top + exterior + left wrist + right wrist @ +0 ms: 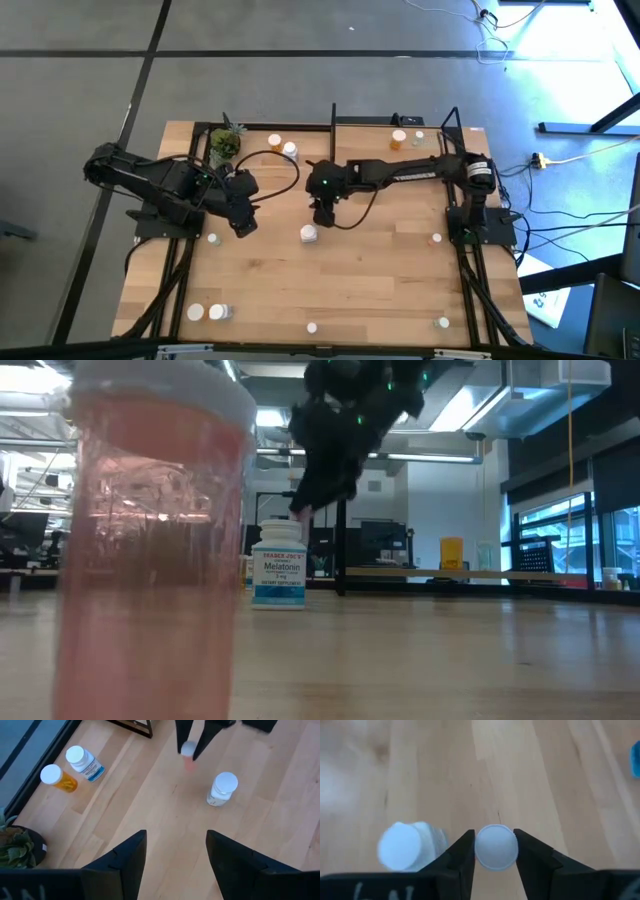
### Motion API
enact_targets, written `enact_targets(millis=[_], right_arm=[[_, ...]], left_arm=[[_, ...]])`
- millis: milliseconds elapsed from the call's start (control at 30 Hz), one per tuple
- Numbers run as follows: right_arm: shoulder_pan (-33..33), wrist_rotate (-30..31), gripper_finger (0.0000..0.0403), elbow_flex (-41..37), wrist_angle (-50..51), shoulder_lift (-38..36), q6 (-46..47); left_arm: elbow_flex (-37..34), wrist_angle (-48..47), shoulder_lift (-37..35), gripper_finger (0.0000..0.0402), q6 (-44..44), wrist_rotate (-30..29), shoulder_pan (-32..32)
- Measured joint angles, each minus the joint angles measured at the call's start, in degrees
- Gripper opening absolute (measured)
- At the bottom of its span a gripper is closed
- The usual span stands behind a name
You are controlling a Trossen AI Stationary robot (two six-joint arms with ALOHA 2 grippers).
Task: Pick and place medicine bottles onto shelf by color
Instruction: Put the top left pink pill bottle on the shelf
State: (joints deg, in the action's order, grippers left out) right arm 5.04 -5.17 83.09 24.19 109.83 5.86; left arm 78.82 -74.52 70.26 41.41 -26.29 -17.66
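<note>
My right gripper (322,214) hangs over the middle of the table, shut on a small pinkish medicine bottle with a white cap (495,848). Just beside it a white medicine bottle (309,234) with a blue label (278,566) stands upright on its base. My left gripper (175,855) hovers open above bare wood at the left (240,218), with nothing between its fingers. The shelf (360,133) runs along the far edge, and several bottles stand on and beside it, white (275,141) and orange (399,138). My right gripper pinches the bottle's white cap (495,865) between its two fingers, one on either side. The fingers come slanting down from above. The pinkish body (190,764) hangs below the fingers, clear of the table.
A small potted plant (226,146) sits at the table's far left corner. Loose bottles (213,239) lie scattered on the table: near the left arm, at the right (436,238) and along the near edge (195,312) (443,322). A pink bottle (150,550) stands right before the low camera.
</note>
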Motion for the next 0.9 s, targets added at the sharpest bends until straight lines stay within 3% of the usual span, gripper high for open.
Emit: enact_targets(millis=[367,667,900], right_arm=[[-0.79,0.3,0.0125,15.28,17.06,-2.11,0.37],[-0.98,5.01,0.0125,25.53,27.61,-2.11,-0.38],[-0.98,12.46,0.0125,32.52,37.64,-2.12,0.2]], left_arm=[[-0.01,-0.31,0.01,0.0199,0.0,-0.06,0.0],[-0.01,-0.5,0.02,0.0199,0.0,-0.17,0.0],[-0.01,-0.48,0.02,0.0199,0.0,-0.77,-0.01]])
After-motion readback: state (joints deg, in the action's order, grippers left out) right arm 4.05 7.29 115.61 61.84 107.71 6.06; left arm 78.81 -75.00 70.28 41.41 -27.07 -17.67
